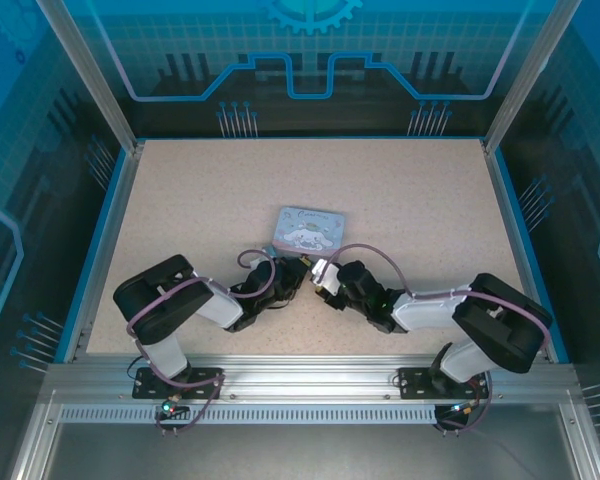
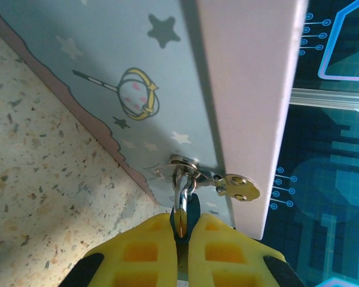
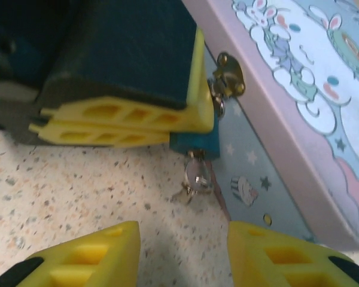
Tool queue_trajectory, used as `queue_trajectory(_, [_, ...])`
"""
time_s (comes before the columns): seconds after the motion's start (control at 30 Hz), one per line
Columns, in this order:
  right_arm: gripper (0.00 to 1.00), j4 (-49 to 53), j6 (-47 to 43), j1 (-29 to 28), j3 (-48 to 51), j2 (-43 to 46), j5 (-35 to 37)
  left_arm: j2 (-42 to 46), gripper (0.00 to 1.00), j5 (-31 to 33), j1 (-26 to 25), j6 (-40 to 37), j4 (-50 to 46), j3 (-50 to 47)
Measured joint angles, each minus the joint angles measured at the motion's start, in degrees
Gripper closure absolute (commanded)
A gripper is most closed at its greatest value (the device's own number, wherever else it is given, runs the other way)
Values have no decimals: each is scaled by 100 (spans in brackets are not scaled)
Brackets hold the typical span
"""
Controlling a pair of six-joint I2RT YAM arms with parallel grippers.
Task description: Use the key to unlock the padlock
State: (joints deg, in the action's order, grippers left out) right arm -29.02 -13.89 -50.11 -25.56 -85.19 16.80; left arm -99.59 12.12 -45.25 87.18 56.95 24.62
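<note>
padlock [image 3: 194, 144] hangs off the hasp [image 3: 228, 75] on the front wall of the tin [image 3: 299, 89], low, just above the table [image 3: 78, 191]. Shackle [image 2: 180, 194] is threaded through the hasp loop and looks closed, so I'd call it not unlocked yet.

key [image 3: 196, 176] sticks out of the underside of the padlock body, bow outside. It looks seated in the keyway, but it's too blurred to say how deep.

left gripper [image 2: 182, 226] is clamped on the padlock body, yellow fingers pressed together with the teal showing between them. right gripper [image 3: 182, 233] is lined up on the key from below, fingers apart, nothing between them, not touching the key.

Risks as I see them:
- Key is tiny. If the right fingers close off-centre they catch the ring rather than the bow, and the turn just spins the ring.
- A nudge on approach could knock the key out of the keyway, if it's only part way in.
- Twisting torque goes into the left grip. The hold is on a small body, so the padlock may rotate in the pads or drag the tin along.
- Both grippers are very close together, so there's a finger-to-finger collision risk.
</note>
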Motion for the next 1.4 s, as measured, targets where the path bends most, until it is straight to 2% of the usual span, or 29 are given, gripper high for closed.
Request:
queue_trajectory(0.13, [59, -120, -168, -11, -181, -212, -7, 0, 100, -20, 2, 22, -13, 7])
queue_trajectory(0.37, [70, -243, -293, -11, -323, -452, -7, 0, 100, -39, 11, 90, -13, 7])
queue_trajectory(0.83, [76, -256, -267, 39, -420, -704, 81, -22, 100, -39, 11, 131, -11, 4])
queue_trajectory(1.4, [99, -146, -157, 181, -501, -710, -90, -55, 100, -37, 22, 140, 28, 4])
